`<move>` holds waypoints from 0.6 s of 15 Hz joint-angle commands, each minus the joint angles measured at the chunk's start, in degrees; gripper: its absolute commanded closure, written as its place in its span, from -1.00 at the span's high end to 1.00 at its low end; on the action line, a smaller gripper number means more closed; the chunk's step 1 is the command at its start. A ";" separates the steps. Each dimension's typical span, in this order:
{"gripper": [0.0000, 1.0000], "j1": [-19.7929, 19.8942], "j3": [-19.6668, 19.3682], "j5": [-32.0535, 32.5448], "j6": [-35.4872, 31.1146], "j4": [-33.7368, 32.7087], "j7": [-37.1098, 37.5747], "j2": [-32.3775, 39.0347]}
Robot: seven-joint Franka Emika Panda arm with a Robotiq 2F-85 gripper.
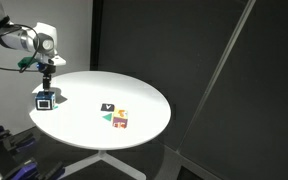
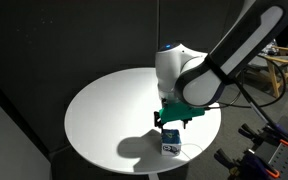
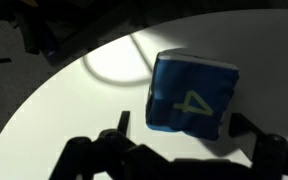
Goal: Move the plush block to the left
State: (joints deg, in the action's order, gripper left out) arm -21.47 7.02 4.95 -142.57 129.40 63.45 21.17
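The plush block point(image 1: 46, 101), blue on top with white sides, sits near the edge of the round white table point(image 1: 134, 90). It also shows in an exterior view point(image 2: 170, 144). In the wrist view its blue face point(image 3: 192, 95) carries a pale "4". My gripper point(image 1: 46, 88) hangs just above the block in both exterior views point(image 2: 170, 127). In the wrist view the gripper point(image 3: 179, 123) is open. One dark fingertip is on each side of the block, with a small gap on both sides. The block rests on the table.
A small flat black-and-white block point(image 1: 107, 107) and a red-yellow block with a green triangle point(image 1: 118, 119) lie near the table's middle. The table edge is close beside the plush block. Dark curtains stand behind, and equipment stands by the table point(image 2: 269, 150).
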 commanded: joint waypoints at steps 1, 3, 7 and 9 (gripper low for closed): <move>1.00 1.05 0.04 1.69 3.63 2.18 -6.09 -4.18; 1.00 1.34 -0.09 2.63 5.17 2.77 -8.66 -5.46; 1.00 2.17 -0.23 5.55 6.98 4.41 -12.88 -8.15; 1.00 2.70 -0.20 6.52 7.14 5.45 -14.61 -9.79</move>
State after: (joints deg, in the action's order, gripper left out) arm -19.80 6.77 9.70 -136.71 132.32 52.05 15.42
